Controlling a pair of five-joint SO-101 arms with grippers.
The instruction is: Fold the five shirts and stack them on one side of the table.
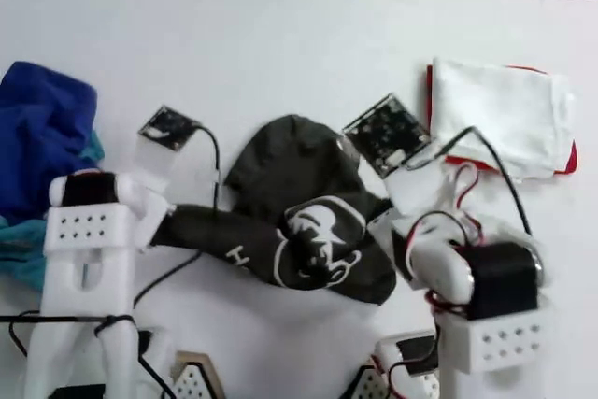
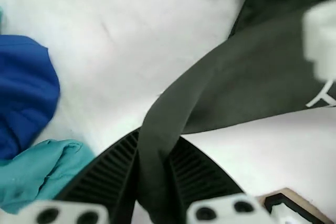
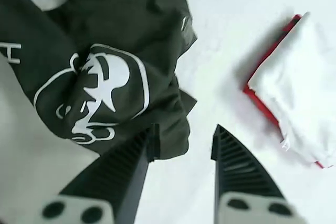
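A black shirt [image 1: 299, 212] with a white round print lies crumpled at the table's middle, one sleeve stretched out leftwards. My left gripper [image 1: 161, 223] is shut on the end of that sleeve; the left wrist view has the dark fabric [image 2: 252, 77] pinched between the ribbed fingers [image 2: 110, 171]. Over the shirt's right-hand edge my right gripper [image 3: 184, 142] is open, and nothing lies between its fingers. The printed part of the shirt [image 3: 105, 93] is just beside one finger. At the right, a folded white shirt [image 1: 505, 114] rests on a folded red one [image 1: 570, 163].
A blue shirt [image 1: 42, 128] and a teal shirt [image 1: 19, 240] lie bunched at the left edge, close to the left arm. The white table [image 1: 280, 53] is bare along the back. Cables trail from both arms near the front.
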